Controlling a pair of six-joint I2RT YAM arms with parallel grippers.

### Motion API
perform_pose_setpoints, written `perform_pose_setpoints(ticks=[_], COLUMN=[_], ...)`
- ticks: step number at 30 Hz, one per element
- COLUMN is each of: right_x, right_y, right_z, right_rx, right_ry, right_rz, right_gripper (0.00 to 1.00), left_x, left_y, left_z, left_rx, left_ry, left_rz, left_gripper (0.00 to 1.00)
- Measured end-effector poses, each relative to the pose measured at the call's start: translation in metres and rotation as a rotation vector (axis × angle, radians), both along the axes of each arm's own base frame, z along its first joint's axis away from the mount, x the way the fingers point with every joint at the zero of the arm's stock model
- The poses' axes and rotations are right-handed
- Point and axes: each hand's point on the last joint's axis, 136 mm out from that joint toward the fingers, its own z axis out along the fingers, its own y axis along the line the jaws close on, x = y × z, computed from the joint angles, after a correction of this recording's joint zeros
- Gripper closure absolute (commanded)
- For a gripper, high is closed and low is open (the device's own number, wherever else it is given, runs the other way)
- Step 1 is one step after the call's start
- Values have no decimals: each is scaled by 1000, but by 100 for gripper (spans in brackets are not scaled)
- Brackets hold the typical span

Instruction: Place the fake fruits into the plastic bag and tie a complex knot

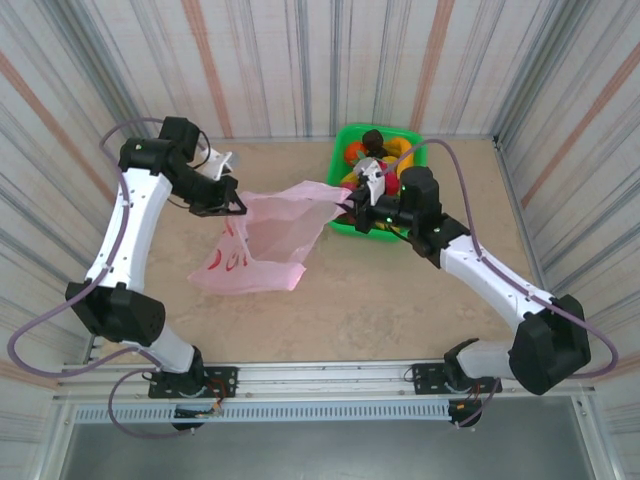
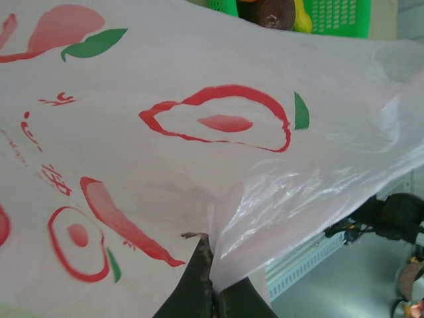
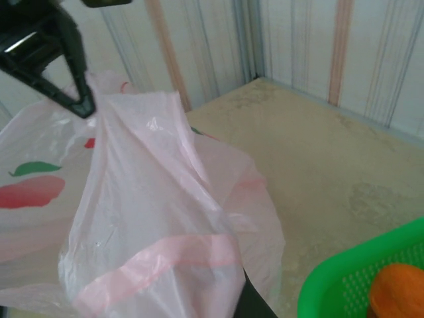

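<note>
Your left gripper is pinched shut on the plastic bag, which is stretched above the table toward your right gripper, clamped on its opposite edge. You can see fake fruits in the green tray.

Bare tabletop before stretched bag

This is a robot test cell in a lab: pastel-striped panel walls box in a beige stone-patterned tabletop, and two white-and-black robot arms, left and right, trailing lilac cables, are bolted to a silver aluminium rail.
</note>
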Motion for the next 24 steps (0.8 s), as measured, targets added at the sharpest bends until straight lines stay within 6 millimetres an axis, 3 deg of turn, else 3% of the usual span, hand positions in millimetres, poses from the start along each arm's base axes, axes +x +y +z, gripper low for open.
perform_pose_setpoints(ticks=[3,7,12,19,20,24], right_x=[5,7,15,7,4,-8], right_y=[-12,-12,-12,-16,-18,-34], right_z=[-5,-13,-14,-5,-3,12], right_rx=[-4,-10,2,6,6,20], right_ry=[68,153,225,283,291,300], right_rz=[-27,-19,-26,-38,-43,-76], right_gripper=[96,90,57,4,0,1], left_x=[-4,-5,-5,13,17,24], left_y=[-1,0,1,-3,-2,-1], left_z=[2,1,1,-2,-4,-4], left_rx=[32,51,36,-76,-90,-145], left_ry=[-24,-25,18,79,88,108], left_rz=[-45,-51,22,193,224,311], left_gripper=[100,100,100,100,100,100])
